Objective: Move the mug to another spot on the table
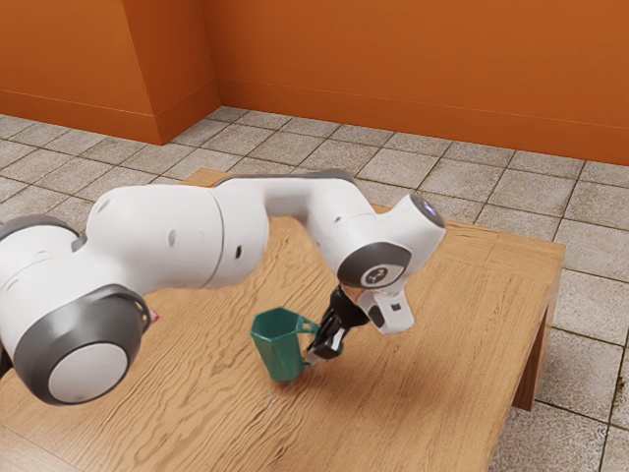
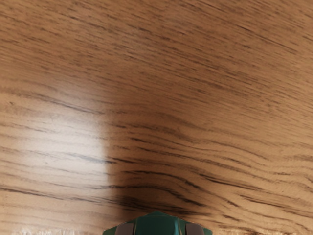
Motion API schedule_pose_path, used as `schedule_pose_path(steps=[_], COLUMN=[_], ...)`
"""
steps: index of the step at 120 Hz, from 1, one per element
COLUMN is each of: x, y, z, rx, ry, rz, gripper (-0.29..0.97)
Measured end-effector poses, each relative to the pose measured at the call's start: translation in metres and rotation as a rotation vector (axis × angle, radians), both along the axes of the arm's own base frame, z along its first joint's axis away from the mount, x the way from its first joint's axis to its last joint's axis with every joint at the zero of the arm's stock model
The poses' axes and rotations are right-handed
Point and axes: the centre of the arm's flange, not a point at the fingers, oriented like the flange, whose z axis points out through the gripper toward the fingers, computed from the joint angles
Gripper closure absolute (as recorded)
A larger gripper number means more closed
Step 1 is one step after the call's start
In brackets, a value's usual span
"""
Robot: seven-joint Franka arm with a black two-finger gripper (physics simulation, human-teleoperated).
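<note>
Table [image 1: 442,393]: wooden, with bare board all round the mug and the widest open stretch toward the exterior view's right, up to its right and far edges.
Mug [image 1: 278,344]: green, faceted, near the table's middle, slightly tilted.
Gripper [image 1: 320,348]: narrow, clamped on the mug's handle.
Arm [image 1: 295,216]: enters from the exterior view's left, bent, hand angled down.
Wrist view: mug [image 2: 157,224] between grey pads [image 2: 126,229], with its shadow on the table [image 2: 156,98].
Beyond: tiled floor [image 1: 491,177], orange wall [image 1: 393,49].
</note>
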Motion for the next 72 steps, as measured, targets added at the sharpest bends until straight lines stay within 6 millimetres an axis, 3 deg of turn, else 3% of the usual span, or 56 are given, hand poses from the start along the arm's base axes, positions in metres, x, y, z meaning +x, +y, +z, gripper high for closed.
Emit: schedule_pose_path(steps=[12,46,72], x=[0.01,0.046,0.058], y=[0.006,0.061,0.105], z=[0.016,0.053,0.063], rx=[0.001,0.005,0.044], ry=[-0.025,-0.089,-0.091], rz=[0.01,0.093,0.144], gripper=[0.68,0.68,0.68])
